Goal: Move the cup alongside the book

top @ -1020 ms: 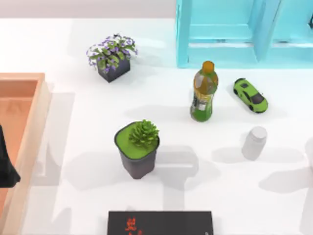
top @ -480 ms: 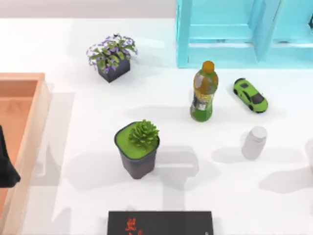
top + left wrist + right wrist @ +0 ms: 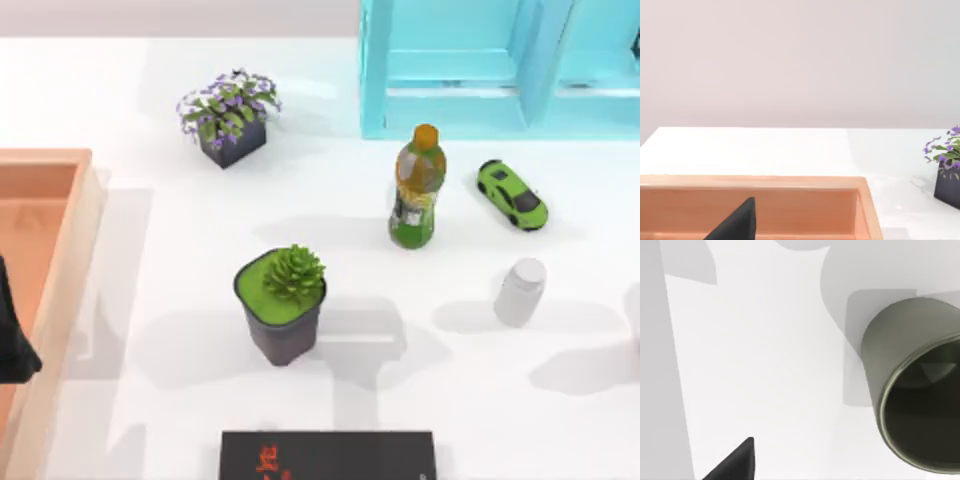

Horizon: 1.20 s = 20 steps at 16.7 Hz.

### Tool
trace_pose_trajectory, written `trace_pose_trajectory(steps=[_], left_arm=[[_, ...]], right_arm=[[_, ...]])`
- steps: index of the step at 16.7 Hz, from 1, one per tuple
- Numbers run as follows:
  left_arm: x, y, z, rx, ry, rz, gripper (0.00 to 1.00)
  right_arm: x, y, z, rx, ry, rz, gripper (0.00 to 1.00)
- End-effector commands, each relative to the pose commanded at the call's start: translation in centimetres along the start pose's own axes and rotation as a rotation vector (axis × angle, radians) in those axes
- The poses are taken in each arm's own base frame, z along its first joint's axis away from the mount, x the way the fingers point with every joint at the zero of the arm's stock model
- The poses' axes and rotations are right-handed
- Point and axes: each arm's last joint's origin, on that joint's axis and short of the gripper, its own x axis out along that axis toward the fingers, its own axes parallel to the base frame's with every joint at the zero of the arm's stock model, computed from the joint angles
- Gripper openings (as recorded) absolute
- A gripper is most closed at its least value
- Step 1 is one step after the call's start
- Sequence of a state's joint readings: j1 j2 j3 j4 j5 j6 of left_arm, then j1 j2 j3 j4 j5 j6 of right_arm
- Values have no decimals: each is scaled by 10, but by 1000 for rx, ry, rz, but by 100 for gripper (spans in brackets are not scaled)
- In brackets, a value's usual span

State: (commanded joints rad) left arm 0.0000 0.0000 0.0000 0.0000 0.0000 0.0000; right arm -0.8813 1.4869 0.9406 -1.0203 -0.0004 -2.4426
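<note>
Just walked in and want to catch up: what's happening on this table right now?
Nothing is being handled yet. The cup stands alone toward the table's right side, below the green toy car and bottle. The book lies at the near edge, past the potted plant, so the cup isn't beside it. The left arm sits over the wooden tray at the left.

White-grey cup [image 3: 520, 291], black book [image 3: 328, 455]

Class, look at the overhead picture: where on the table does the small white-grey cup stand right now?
In the top view, the small white-grey cylindrical cup stands upright on the table's right side, below the green toy car and lower right of the green orange-capped bottle.
</note>
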Motion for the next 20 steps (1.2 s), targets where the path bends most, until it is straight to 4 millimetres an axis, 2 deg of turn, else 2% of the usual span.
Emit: trace_pose_trajectory(steps=[3, 5, 10, 20], left_arm=[[0, 0, 0, 0, 0, 0, 100], [0, 0, 0, 0, 0, 0, 100], [0, 0, 0, 0, 0, 0, 100], [0, 0, 0, 0, 0, 0, 100]], right_arm=[[33, 1, 1, 0, 3, -2, 100], [46, 3, 3, -1, -1, 1, 100], [49, 4, 4, -1, -3, 2, 100], [49, 4, 4, -1, -3, 2, 25]])
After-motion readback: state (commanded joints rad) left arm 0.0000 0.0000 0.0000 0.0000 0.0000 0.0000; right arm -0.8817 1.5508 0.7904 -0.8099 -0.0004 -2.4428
